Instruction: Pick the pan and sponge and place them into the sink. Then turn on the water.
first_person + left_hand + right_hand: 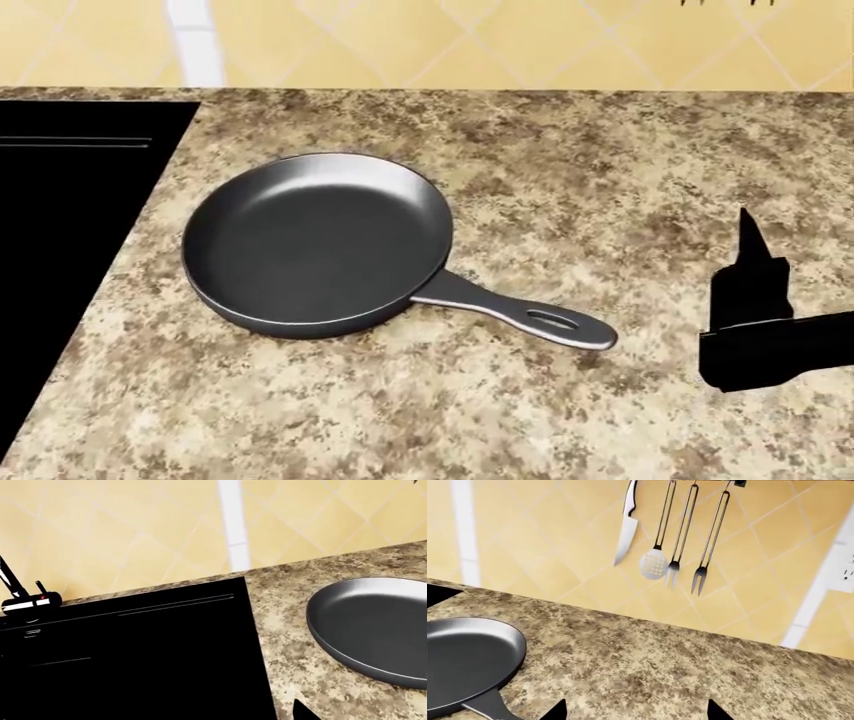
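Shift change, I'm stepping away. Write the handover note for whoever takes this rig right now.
Right gripper: open, empty, above the countertop to the right of the pan, near its handle.
Left gripper: only one dark tip shows in its wrist view; state unclear.
Pan: empty, resting on the counter beside the sink.
Sponge: not in any view.
Faucet: no water seen running.
Done: nothing.
Left: pan into sink, find the sponge and place it there, turn on water.
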